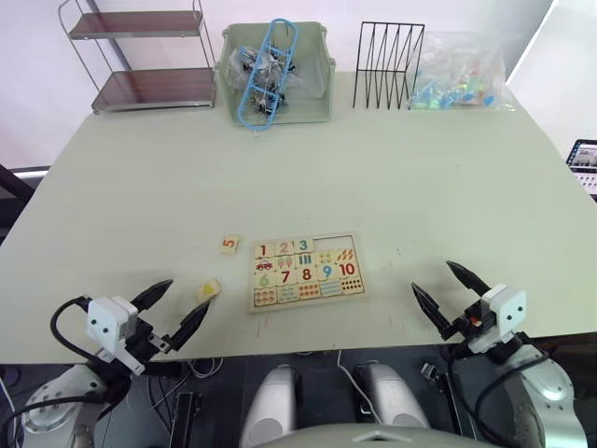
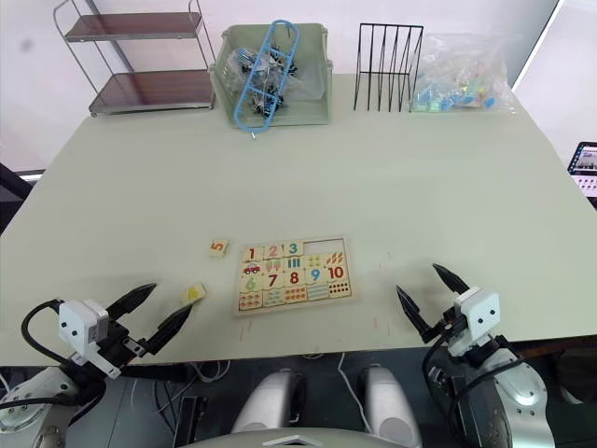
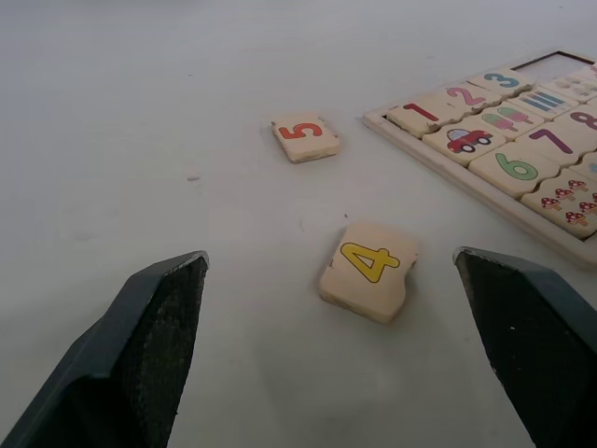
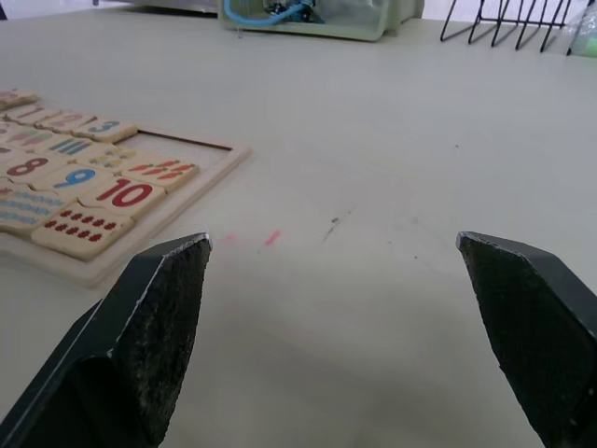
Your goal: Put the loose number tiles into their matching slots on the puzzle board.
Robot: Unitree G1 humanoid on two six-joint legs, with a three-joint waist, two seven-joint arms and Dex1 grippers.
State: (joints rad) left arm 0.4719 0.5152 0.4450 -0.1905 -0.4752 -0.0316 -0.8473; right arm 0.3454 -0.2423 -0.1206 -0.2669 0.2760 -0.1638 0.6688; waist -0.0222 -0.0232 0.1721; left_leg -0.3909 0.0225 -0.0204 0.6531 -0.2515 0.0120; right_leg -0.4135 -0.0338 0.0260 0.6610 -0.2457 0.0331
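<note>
The puzzle board (image 1: 305,272) was laid flat near the front edge of the tabletop (image 1: 308,177), midway between the two arms, presumably so that either could reach it. Its upper row was seen filled with tiles 1, 2 and 3, while the two slots (image 1: 333,245) at the right end of that row were left as bare wood — the places judged to be meant for the two remaining numerals.

Two loose tiles were found off the board on its left side. The 5 tile (image 3: 304,136) was lying face up just beside the board's upper left corner, its numeral orange-red. The 4 tile (image 3: 368,271) was resting nearer the front edge, its yellow numeral face up on pale wood with rounded, slightly chipped-looking corners, and it was turned askew to the board.

The left gripper (image 1: 171,310) was held low over the tabletop with its jaws spread wide and empty, the 4 tile lying just ahead of them — a posture judged to be a lining-up for a pick. The right gripper (image 1: 448,289) was kept to the right of the board, jaws likewise wide apart and holding nothing, over bare tabletop.
</note>
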